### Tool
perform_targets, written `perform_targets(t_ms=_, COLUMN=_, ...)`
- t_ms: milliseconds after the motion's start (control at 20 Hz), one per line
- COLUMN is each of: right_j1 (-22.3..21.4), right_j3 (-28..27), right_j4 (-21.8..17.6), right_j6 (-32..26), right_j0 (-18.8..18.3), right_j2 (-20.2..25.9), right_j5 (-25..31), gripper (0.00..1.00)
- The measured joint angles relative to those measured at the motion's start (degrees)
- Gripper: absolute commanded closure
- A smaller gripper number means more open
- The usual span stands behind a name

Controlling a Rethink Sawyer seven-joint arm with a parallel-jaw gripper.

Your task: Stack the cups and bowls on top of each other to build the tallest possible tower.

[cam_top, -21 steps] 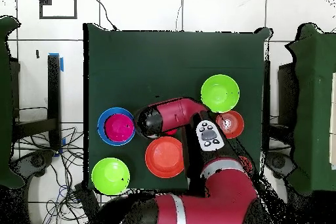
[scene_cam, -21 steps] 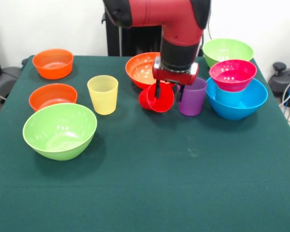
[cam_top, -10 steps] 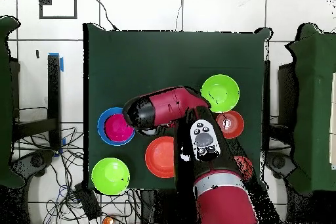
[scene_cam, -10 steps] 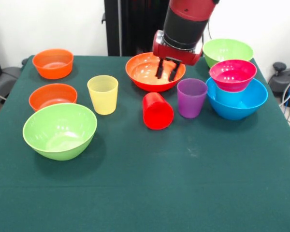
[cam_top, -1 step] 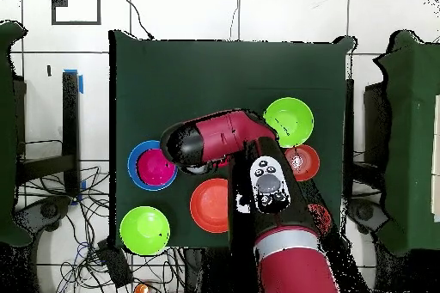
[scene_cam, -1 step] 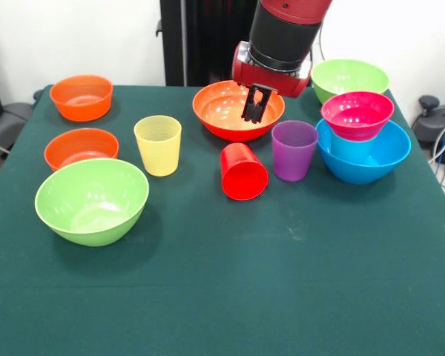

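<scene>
Since a second ago, the gripper point(scene_cam, -1 step: 257, 104) has let go of the red cup point(scene_cam, -1 step: 244, 171) and risen; its fingers hang nearly shut and empty above the red and purple cups. Tipped on its side, the red cup lies just beside the purple cup point(scene_cam, -1 step: 294, 150), mouth apparently toward the camera. A good regrasp should come straight down onto its wall, clear of the purple cup. Open green surface point(scene_cam, -1 step: 282, 282) lies in front; the blue bowl point(scene_cam, -1 step: 365, 157), holding the magenta bowl point(scene_cam, -1 step: 357, 113), crowds one side.
</scene>
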Motion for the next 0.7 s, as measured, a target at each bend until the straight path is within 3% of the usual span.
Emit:
perform_targets(t_ms=600, right_j1=0.1, right_j3=0.0, right_j4=0.0, right_j6=0.0, right_j0=-0.4, right_j2=0.0, right_j5=0.0, gripper=1.0)
perform_targets(t_ms=650, right_j1=0.1, right_j3=0.0, right_j4=0.0, right_j6=0.0, right_j0=-0.5, right_j2=0.0, right_j5=0.0, gripper=0.0)
perform_targets(t_ms=700, right_j1=0.1, right_j3=0.0, right_j4=0.0, right_j6=0.0, right_j0=-0.7, right_j2=0.0, right_j5=0.0, gripper=0.0)
